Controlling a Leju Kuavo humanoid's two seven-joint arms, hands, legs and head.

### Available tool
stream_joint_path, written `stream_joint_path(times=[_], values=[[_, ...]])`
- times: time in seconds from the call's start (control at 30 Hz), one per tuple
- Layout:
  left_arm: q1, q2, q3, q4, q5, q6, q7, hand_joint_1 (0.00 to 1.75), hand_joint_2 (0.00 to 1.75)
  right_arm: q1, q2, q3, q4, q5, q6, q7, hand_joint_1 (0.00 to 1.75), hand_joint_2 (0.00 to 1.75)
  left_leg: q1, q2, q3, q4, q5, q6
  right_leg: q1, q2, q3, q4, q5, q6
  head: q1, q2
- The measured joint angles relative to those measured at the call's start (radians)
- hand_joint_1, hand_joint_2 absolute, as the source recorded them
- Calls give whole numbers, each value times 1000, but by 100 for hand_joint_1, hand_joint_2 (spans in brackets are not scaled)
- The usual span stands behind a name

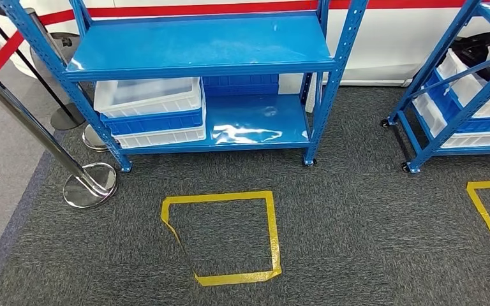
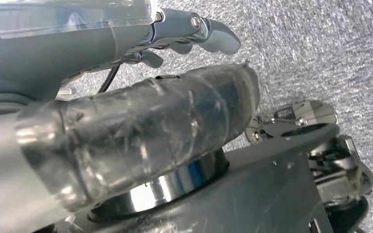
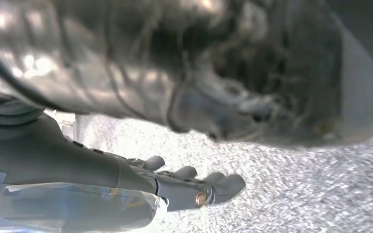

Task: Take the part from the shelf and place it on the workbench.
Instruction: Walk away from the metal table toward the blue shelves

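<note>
The part cannot be picked out with certainty. The likeliest carriers are the stacked bins [image 1: 150, 111] at the left end of the lower board of the blue shelf [image 1: 204, 44]: a white bin on top, a blue one beneath it, another white one at the bottom. The top bin looks empty or holds something too pale to tell. A further blue bin [image 1: 240, 85] sits at the back edge of the same board. The right half of that board is bare and glossy.

Handling judgement — if the part is a moulded plastic bin, expect it to be light, stiff and smooth-walled, so it may slip under a one-sided pinch. Take hold at the rim on two opposite long edges, one hand per side, and lift level.

The left hand [image 2: 175, 39] hangs over grey carpet, fingers loosely apart and holding nothing. The right hand [image 3: 184, 182] likewise hangs above the carpet, fingers extended and slightly apart, empty.

On the floor in front of the shelf lies a yellow tape square [image 1: 226, 236]. A stanchion [image 1: 89, 185] stands near the shelf's left front corner — a second blue shelf [image 1: 459, 108] with bins stands to the right. The workbench is not identifiable.
</note>
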Motion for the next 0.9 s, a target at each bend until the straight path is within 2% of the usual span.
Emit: stream_joint_path(times=[0.07,0.13,0.17,0.2,0.23,0.27,0.3,0.33,0.37,0.43,0.5,0.53,0.57,0.63,0.67,0.7,0.73,0.8,0.87,0.9], values=[[0,0,0,0,2,1,-1,0,0,0,0,1,0,-3,-1,2,0,0,4,5,-41,86,-41,-11,-2,-2,10,-4,-4,-9,-6,0],[1,0,0,0,5,1,-2,0,0,-1,0,2,0,-8,-1,6,0,0,8,8,-117,215,-86,-18,0,-3,17,-4,-10,-14,-10,0],[2,0,0,0,6,1,-2,0,0,0,0,3,0,-9,-1,8,0,0,8,9,-146,255,-88,-19,0,-3,23,-4,-15,-15,-10,0],[3,0,0,0,7,1,-3,0,0,0,0,3,0,-10,-1,9,0,0,8,9,-159,262,-72,-18,1,-2,29,-4,-21,-15,-10,0],[4,0,0,0,7,1,-3,0,0,1,1,4,0,-11,0,10,0,0,8,10,-153,229,-36,-15,1,-2,38,-4,-27,-14,-10,0],[4,1,0,0,7,1,-4,0,0,1,1,4,0,-11,0,10,0,0,7,10,-132,167,12,-8,2,-1,48,-4,-34,-13,-10,0],[4,1,0,0,7,0,-5,0,0,1,2,4,0,-12,0,10,0,0,4,11,-107,102,47,0,4,-1,55,-5,-41,-10,-9,0],[3,2,0,0,7,-1,-6,0,0,1,3,4,0,-12,0,10,0,0,0,11,-82,45,68,8,5,0,60,-6,-47,-6,-9,0],[2,2,0,0,8,-2,-6,0,0,0,4,4,0,-13,0,10,0,0,-3,11,-65,10,74,15,5,0,64,-11,-51,0,-9,0],[3,3,0,0,9,-4,-7,0,0,-2,5,5,0,-15,1,10,0,0,-7,10,-49,-18,61,27,6,-1,77,-13,-48,13,-10,0],[6,4,0,0,10,-5,-8,0,0,-2,5,6,0,-17,1,10,0,0,-2,7,-23,-38,58,37,6,-3,86,4,-50,21,-10,0],[7,4,0,0,11,-5,-8,0,0,-3,6,6,0,-17,1,10,0,0,1,7,-8,-45,58,42,6,-2,75,31,-62,23,-8,0],[6,4,0,0,11,-5,-8,0,0,-3,5,6,0,-17,2,10,0,0,3,7,4,-50,56,46,5,-2,49,75,-80,25,-5,0],[4,4,0,0,10,-6,-9,0,0,-4,5,6,0,-18,2,10,0,0,3,8,14,-52,46,51,7,-1,-30,187,-125,31,0,0],[5,4,0,0,10,-6,-9,0,0,-3,5,6,0,-18,2,10,0,0,3,8,20,-51,40,51,6,-1,-64,223,-140,34,1,0],[6,4,0,0,11,-6,-9,0,0,-3,5,6,0,-19,2,10,0,0,3,7,29,-51,32,50,5,-2,-85,230,-140,36,2,0],[7,4,0,0,11,-6,-9,0,0,-2,5,6,0,-19,2,10,0,0,4,6,40,-50,23,48,4,-2,-90,207,-119,38,2,0],[9,4,0,0,11,-6,-9,0,0,0,5,6,0,-20,2,10,0,0,6,4,62,-45,1,38,-1,-2,-69,98,-23,41,4,0],[7,4,0,0,11,-6,-9,0,0,3,5,7,0,-20,2,11,0,0,5,1,71,-35,-21,24,-1,-3,-53,21,33,32,5,0],[6,4,0,0,11,-6,-9,0,0,4,5,7,0,-20,2,11,0,0,4,1,73,-30,-28,17,1,-2,-52,12,38,23,5,0]])
